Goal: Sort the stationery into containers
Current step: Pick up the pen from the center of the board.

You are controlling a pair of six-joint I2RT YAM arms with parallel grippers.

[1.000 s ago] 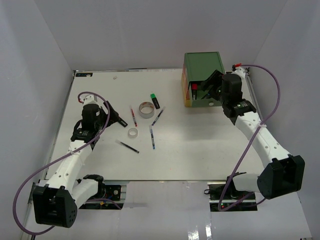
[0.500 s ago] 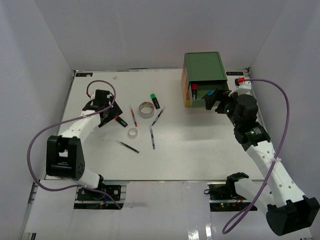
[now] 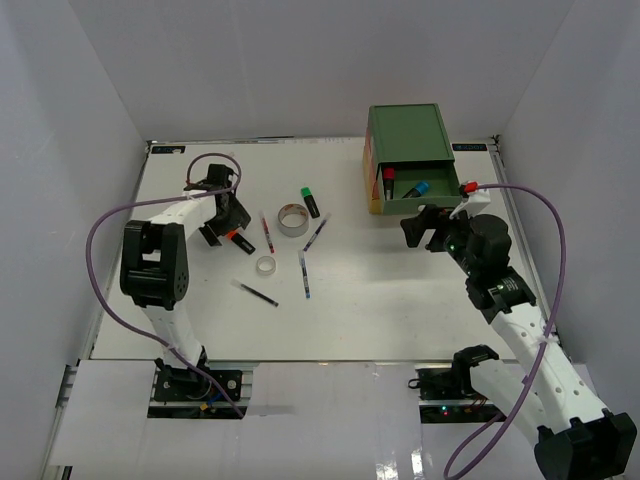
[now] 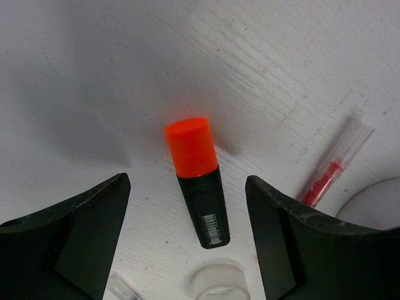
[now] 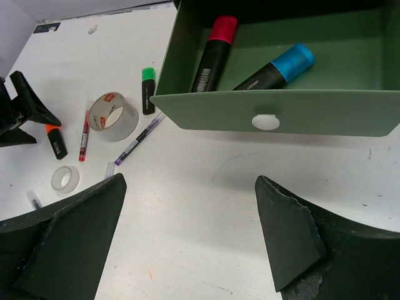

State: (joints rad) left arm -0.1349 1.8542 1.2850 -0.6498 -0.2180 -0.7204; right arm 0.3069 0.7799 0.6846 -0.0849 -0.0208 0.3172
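View from above, twelve o'clock at the far wall. A white table (image 3: 380, 320) sits between pale walls.

At one o'clock, close to the far right corner, stands a boxy green-topped drawer unit (image 3: 405, 140). Its green top drawer (image 5: 275, 112) is pulled out toward six o'clock. Inside lie a pink-capped black highlighter (image 5: 215, 53) and a blue-capped black highlighter (image 5: 275, 72), side by side. The right gripper (image 3: 425, 228) hovers just at six o'clock of the drawer front, fingers spread wide, holding nothing.

At ten o'clock the left gripper (image 3: 226, 226) is close over an orange-capped black highlighter (image 4: 199, 181). Its fingers are apart, one on each side, with table showing in both gaps.

At three o'clock of that highlighter lie, in order:
- a thin red-inked pen (image 4: 328, 172), close beside it
- a grey tape roll (image 3: 292, 220)
- a green-capped black highlighter (image 3: 311, 201)

A smaller whitish tape roll (image 3: 265, 265) sits at five o'clock. A purple pen (image 3: 316, 232), a blue pen (image 3: 304, 274) and a dark pen (image 3: 255, 292) lie nearby.

Bare table runs between this cluster and the drawer, and along the near edge.
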